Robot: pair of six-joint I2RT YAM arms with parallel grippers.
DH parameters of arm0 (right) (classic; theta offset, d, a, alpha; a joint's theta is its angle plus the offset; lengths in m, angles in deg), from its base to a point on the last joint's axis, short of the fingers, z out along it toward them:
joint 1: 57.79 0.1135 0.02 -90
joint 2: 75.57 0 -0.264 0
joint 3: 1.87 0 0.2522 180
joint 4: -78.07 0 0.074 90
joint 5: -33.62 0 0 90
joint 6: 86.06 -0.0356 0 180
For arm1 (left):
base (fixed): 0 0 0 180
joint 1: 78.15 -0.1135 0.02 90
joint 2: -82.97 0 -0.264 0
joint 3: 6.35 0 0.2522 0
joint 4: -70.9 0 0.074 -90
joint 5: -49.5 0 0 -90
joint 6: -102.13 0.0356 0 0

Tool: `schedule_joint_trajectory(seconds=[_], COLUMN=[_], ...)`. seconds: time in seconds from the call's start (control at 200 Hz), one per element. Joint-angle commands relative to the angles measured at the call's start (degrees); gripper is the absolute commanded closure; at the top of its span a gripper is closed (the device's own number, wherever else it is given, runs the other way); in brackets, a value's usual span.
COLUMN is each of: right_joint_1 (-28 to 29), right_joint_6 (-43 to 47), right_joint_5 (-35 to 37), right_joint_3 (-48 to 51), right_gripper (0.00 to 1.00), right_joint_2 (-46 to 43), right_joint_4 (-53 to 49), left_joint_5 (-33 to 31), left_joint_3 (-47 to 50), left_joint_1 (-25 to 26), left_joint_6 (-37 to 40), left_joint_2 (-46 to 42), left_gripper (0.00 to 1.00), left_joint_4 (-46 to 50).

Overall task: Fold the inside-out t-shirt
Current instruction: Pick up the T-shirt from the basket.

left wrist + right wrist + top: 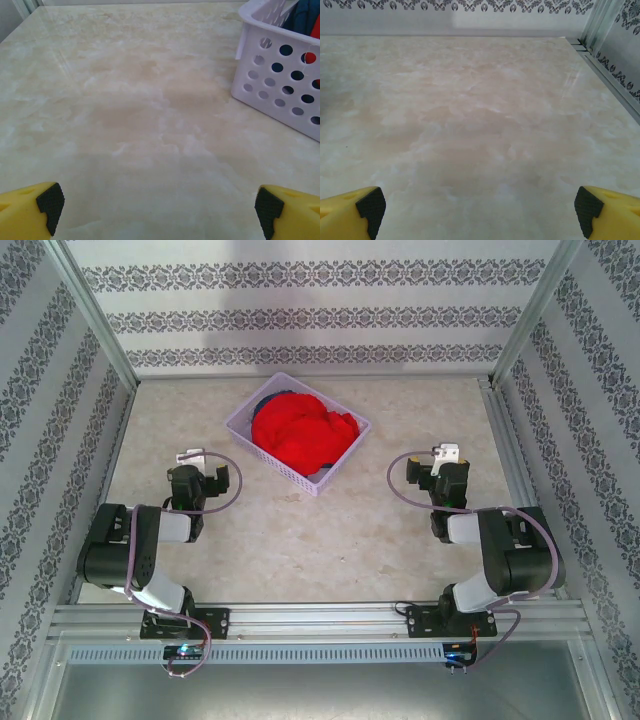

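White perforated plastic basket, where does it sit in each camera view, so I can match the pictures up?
Top external: the white perforated plastic basket sits at centre, toward the far side of the table, turned at an angle.
Left wrist: the basket is in the upper right corner, its holed wall facing the camera.
Right wrist: the camera looks across the table to the patterned back wall.
Shared landmark: the beige marbled tabletop.

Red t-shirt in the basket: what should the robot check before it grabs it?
1. Left gripper open: ok, holding nothing.
2. Right gripper open: ok, holding nothing.
3. Red t-shirt reachable on top in the basket: ok, bunched up.
4. T-shirt free of the dark blue garment beside it: cannot tell.
5. T-shirt laid flat on the table for folding: not ok, not yet.
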Motion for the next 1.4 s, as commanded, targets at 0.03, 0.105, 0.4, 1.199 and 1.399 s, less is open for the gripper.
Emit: schedule_joint_trajectory(seconds=[0.03,0.105,0.4,1.199,1.399], right_joint_1=[-0.28,-0.26,-0.31,3.15,16.93], right_joint_6=[-0.7,-0.7,-0.7,-18.78,-14.66], right_joint_5=[-0.76,-0.76,-0.76,-4.61,-5.39], right_joint_3=[-1.17,-1.17,-1.17,-9.13,-17.26], right_gripper=[0.02,0.02,0.02,0.02,0.02], right_joint_2=[-0.1,-0.1,-0.1,-28.94,-18.44], right_joint_4=[1.2,1.2,1.15,-34.28,-38.61], left_joint_5=[0.65,0.69,0.74,13.91,15.86], left_joint_3=[-0.85,-0.92,-0.92,-18.85,-43.0], left_joint_1=[0.45,0.45,0.45,3.23,14.77], left_joint_6=[0.55,0.54,0.55,-20.24,-11.73], left_joint_2=[0.14,0.09,0.11,-16.28,4.6], left_gripper=[0.0,0.0,0.0,0.0,0.02], left_joint_4=[-2.02,-2.02,-2.04,33.57,57.24])
